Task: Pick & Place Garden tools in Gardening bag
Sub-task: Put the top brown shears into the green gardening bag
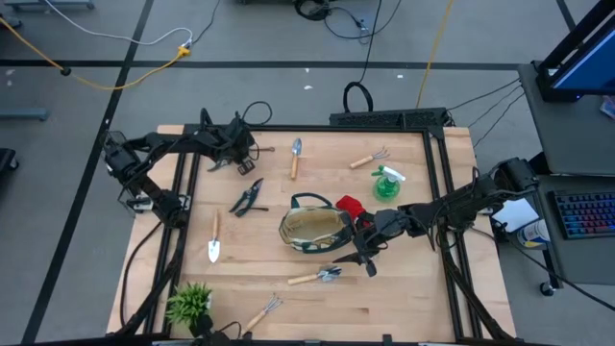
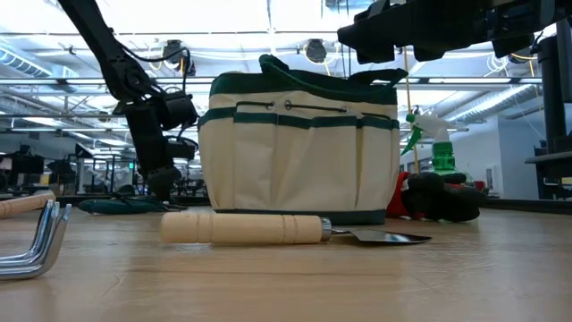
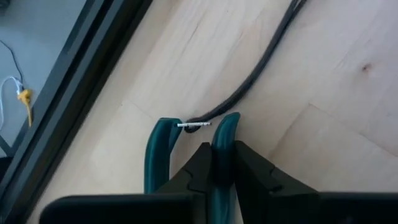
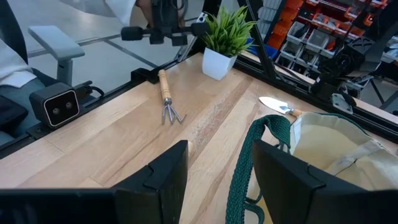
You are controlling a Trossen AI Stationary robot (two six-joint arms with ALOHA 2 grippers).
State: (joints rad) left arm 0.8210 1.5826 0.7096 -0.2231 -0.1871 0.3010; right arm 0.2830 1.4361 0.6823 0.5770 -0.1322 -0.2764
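The left gripper (image 3: 214, 155) clamps a teal-handled tool (image 3: 160, 149), its working end hidden. The right gripper (image 4: 214, 171) is partly open around the gardening bag (image 1: 315, 229) handle (image 4: 252, 162); only the low view shows the bag's pockets (image 2: 299, 161).

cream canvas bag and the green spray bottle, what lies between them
In the high view, red-and-black gloves lie between the cream canvas gardening bag with dark green trim and the green spray bottle.
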